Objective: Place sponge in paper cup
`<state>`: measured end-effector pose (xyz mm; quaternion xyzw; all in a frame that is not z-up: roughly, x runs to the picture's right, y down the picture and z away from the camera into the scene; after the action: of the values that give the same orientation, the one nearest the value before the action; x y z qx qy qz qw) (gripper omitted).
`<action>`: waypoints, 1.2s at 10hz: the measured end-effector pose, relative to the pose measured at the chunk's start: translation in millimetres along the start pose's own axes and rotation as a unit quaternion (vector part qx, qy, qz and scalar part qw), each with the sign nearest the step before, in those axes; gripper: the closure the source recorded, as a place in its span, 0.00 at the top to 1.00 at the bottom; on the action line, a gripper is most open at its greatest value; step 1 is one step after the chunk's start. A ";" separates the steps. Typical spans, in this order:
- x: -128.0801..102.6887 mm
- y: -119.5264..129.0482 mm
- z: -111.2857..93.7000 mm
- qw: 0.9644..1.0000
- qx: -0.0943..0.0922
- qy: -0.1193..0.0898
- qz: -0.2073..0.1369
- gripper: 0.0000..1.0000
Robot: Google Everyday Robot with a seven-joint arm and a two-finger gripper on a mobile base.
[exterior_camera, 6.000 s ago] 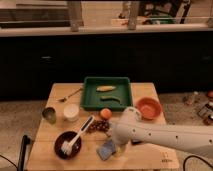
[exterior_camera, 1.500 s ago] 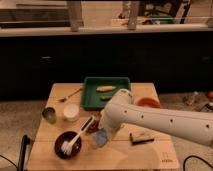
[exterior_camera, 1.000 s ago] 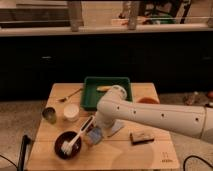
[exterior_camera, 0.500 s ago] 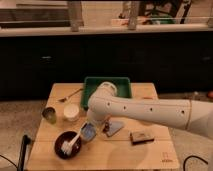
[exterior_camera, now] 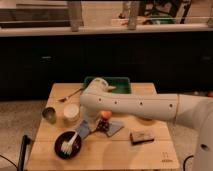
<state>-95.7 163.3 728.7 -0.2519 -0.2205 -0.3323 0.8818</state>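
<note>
My gripper (exterior_camera: 86, 125) hangs from the white arm that reaches in from the right. It is shut on the light blue-grey sponge (exterior_camera: 82, 130) and holds it well above the wooden table (exterior_camera: 100, 157). The sponge is to the right of the white paper cup (exterior_camera: 71, 111), which stands upright at the table's left. The sponge is outside the cup, close to its near right rim.
A dark metallic cup (exterior_camera: 49, 114) stands left of the paper cup. A dark bowl with a white brush (exterior_camera: 67, 145) is at the front left. A duller grey pad (exterior_camera: 114, 128), an orange object (exterior_camera: 105, 114), a brown block (exterior_camera: 141, 136), a green tray (exterior_camera: 111, 82) and a spoon (exterior_camera: 71, 94) are around.
My gripper has carried the sponge from the table's front middle leftward and back, toward the paper cup. The arm has swung left with it, uncovering the grey pad and the brown block.
</note>
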 end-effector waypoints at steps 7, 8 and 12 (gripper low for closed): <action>-0.6 -1.3 -25.2 1.000 0.008 0.019 -0.023 0.00; 1.0 -6.2 -28.6 0.999 0.006 0.022 -0.034 0.00; 14.3 -33.7 -32.8 0.997 -0.007 0.023 -0.071 0.00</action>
<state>-102.2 115.0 721.3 -0.2343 -0.2154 -0.4015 0.8588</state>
